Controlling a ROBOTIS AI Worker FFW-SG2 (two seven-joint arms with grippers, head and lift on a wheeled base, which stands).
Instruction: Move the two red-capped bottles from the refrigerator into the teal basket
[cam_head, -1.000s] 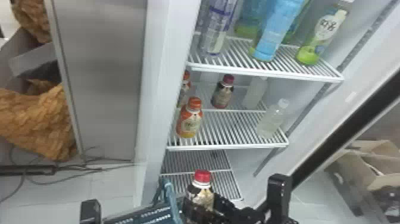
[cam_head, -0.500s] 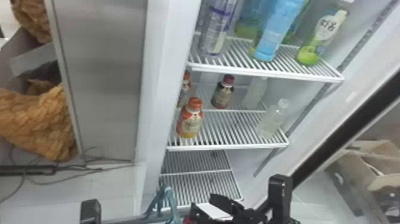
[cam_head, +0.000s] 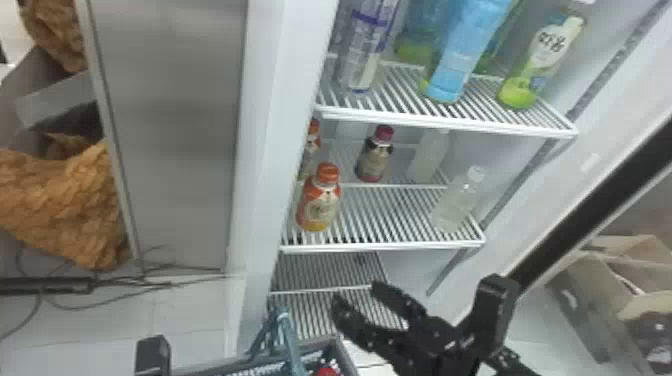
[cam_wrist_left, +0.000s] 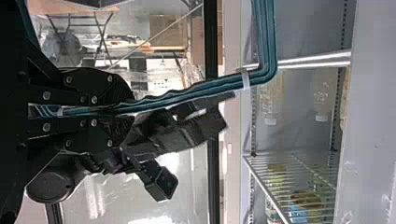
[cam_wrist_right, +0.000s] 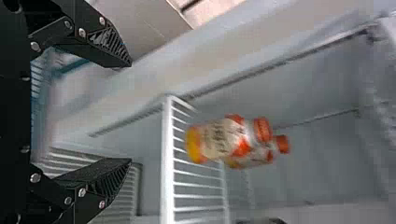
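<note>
- At the bottom edge of the head view, the teal basket (cam_head: 346, 353) is partly seen, with its handle (cam_head: 289, 340) raised.
- Inside the basket, a red cap (cam_head: 327, 372) is seen; the bottle beneath it is hidden.
- On the middle shelf (cam_head: 385, 246) of the refrigerator (cam_head: 265, 150), a dark-red-capped bottle (cam_head: 375, 159) is seen upright towards the back.
- By the right gripper (cam_head: 355, 294), nothing is held. It is seen near the basket, before the lower shelves (cam_head: 330, 289). In the right wrist view, the fingers of the right gripper (cam_wrist_right: 131, 113) are spread wide, and the orange-capped bottles are seen past them, untouched.
- By the left gripper (cam_head: 153, 354), placed at the lower left of the head view, the basket is held. In the left wrist view, the handle is pinched between the fingers of the left gripper (cam_wrist_left: 130, 108).
- At the front left of the middle shelf, one orange-capped bottle (cam_head: 320, 205) is placed; another orange-capped bottle (cam_head: 309, 150) is partly covered by the refrigerator's frame behind it.
- Near the right end of the same shelf, a clear bottle (cam_head: 454, 204) is set, with a pale bottle (cam_head: 427, 156) farther back.
- On the upper shelf (cam_head: 450, 124), a purple-banded bottle (cam_head: 364, 52), a blue bottle (cam_head: 467, 52) and a green-based bottle (cam_head: 542, 62) are lined up from left to right.
</note>
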